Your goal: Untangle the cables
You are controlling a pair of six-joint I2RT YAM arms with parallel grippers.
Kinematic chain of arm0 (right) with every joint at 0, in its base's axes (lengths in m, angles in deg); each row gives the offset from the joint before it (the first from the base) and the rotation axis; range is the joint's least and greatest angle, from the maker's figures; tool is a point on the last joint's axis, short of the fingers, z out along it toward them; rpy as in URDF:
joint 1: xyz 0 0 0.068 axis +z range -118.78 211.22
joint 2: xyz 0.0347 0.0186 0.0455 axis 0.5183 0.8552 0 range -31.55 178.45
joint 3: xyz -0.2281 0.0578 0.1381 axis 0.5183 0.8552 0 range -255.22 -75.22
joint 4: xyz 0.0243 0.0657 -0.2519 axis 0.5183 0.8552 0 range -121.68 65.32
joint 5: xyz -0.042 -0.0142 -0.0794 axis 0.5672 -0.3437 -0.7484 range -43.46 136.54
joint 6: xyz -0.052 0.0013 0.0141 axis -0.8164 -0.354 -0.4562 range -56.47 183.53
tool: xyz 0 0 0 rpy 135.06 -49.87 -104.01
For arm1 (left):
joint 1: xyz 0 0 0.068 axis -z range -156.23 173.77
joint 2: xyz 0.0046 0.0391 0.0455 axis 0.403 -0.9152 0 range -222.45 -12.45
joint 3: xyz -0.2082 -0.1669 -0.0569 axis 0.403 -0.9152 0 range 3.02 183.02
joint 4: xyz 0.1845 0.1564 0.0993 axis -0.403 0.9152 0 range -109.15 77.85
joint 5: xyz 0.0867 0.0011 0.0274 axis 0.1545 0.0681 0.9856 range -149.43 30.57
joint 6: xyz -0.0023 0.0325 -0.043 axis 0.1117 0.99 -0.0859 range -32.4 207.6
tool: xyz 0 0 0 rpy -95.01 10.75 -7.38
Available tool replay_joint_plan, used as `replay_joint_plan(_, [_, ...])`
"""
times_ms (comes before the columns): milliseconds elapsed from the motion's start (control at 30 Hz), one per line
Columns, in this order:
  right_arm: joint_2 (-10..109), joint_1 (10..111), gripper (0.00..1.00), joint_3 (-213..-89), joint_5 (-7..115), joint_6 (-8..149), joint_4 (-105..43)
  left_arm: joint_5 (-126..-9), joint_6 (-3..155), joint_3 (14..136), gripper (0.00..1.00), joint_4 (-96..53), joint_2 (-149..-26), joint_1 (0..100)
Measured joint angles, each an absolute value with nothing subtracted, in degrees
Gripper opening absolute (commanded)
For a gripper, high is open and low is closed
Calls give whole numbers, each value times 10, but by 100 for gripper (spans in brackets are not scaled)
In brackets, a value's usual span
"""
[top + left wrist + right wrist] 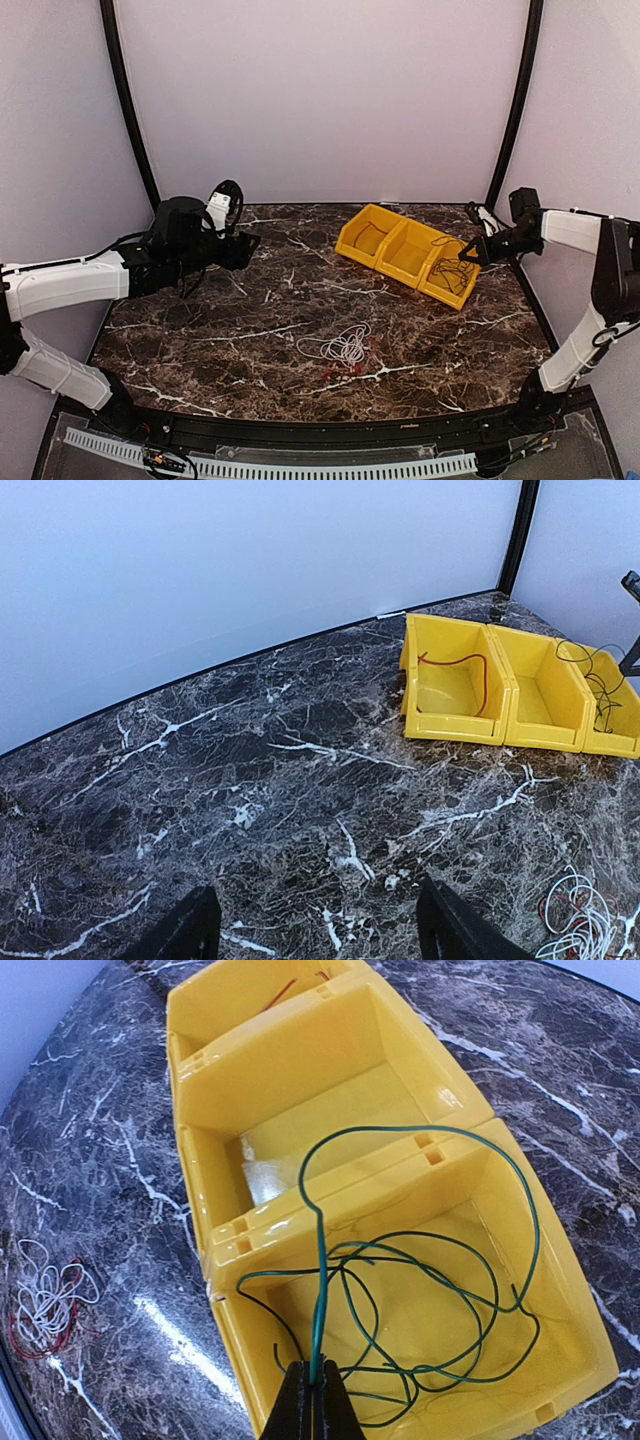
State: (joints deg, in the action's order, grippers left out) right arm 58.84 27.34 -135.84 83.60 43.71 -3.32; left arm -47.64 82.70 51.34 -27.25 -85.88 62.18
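Note:
A loose bundle of white cable [345, 347] with a thin red cable [340, 372] lies on the marble table, front of centre; it also shows in the left wrist view [585, 925] and the right wrist view [45, 1295]. My right gripper [313, 1385] is shut on a dark green cable [319, 1260], whose loops hang into the right-hand yellow bin [570, 1290]. From above, that gripper [468, 252] hovers over that bin [436, 287]. Another red cable [470, 665] lies in the left bin. My left gripper [315, 910] is open over bare table at the left [245, 248], holding nothing.
Three yellow bins stand in a row at the back right, the middle one [410, 250] holding only a clear scrap. White walls and black corner posts [515, 100] close off the back. The table's curved front edge [330, 415] runs just ahead of the arm bases.

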Motion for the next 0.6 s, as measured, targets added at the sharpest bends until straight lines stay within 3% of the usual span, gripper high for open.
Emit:
replay_joint_plan(300, [605, 274, 0, -1362, 744, 439, -26, -479, 827, 513, 70, -272, -864, 622])
replay_joint_plan(600, [522, 274, 0, -1334, 682, 420, 6, -482, 827, 513, 70, -272, -868, 622])
